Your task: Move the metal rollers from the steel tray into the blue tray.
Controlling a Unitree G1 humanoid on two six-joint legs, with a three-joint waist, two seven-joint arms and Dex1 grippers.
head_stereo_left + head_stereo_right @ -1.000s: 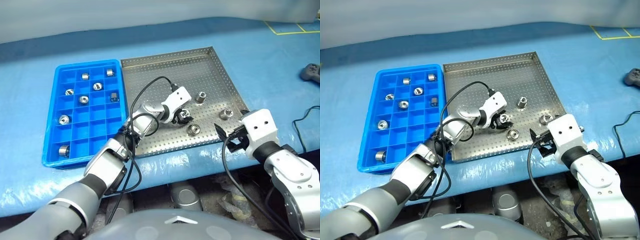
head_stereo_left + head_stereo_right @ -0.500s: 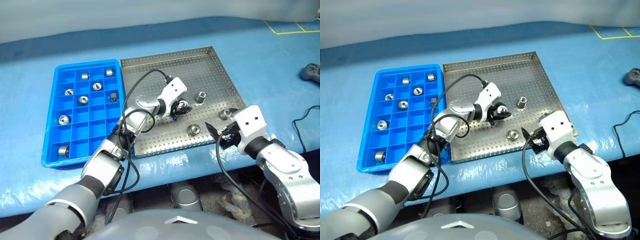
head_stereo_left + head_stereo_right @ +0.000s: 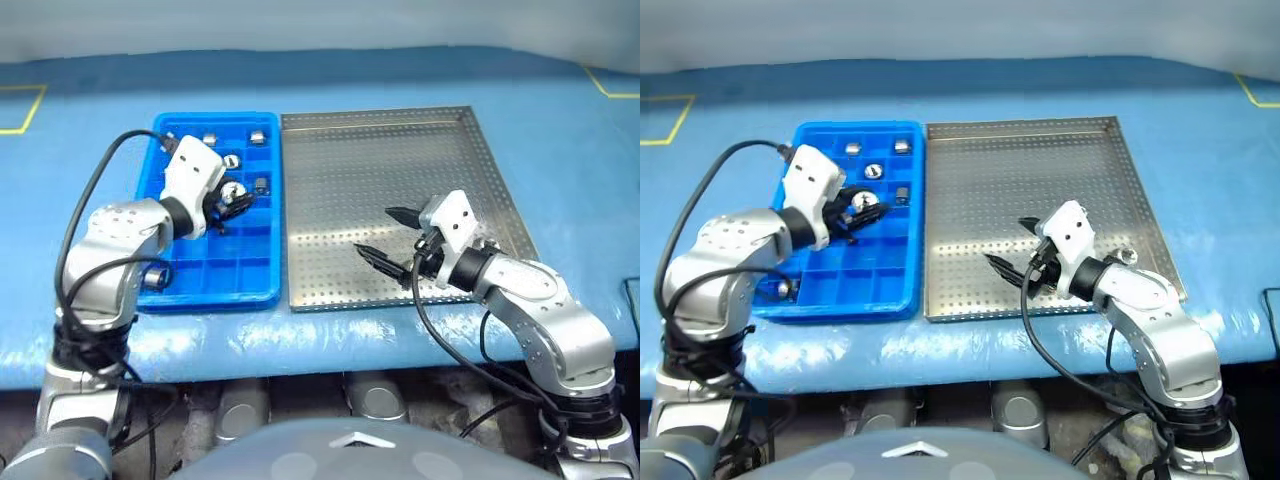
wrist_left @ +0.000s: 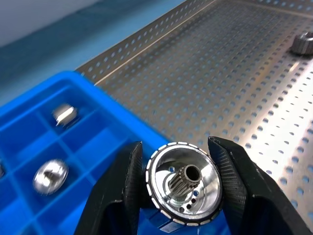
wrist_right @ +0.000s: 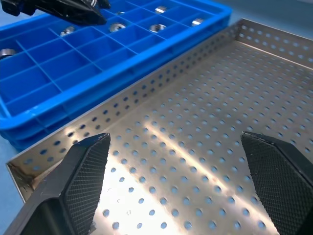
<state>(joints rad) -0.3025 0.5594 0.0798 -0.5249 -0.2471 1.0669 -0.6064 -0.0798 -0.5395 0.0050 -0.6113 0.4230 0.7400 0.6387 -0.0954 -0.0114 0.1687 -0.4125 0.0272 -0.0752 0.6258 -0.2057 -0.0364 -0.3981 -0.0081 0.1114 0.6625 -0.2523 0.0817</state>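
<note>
From the head cameras I'm seeing my left gripper [image 3: 232, 205] hanging over the blue tray [image 3: 262, 296], carrying something shiny. The left wrist view is giving me the detail: a metal roller [image 4: 184, 189], hollow hub facing the lens, is sitting pinched between the two black fingers [image 4: 126, 183], with other rollers [image 4: 49, 175] lying in compartments beneath. My right gripper [image 3: 390, 234] is hovering over the steel tray [image 3: 380, 140], jaws spread wide and holding nothing; its wrist view is showing bare perforated metal between them. The left wrist view is picking up one roller [image 4: 303, 42] resting on the steel tray.
</note>
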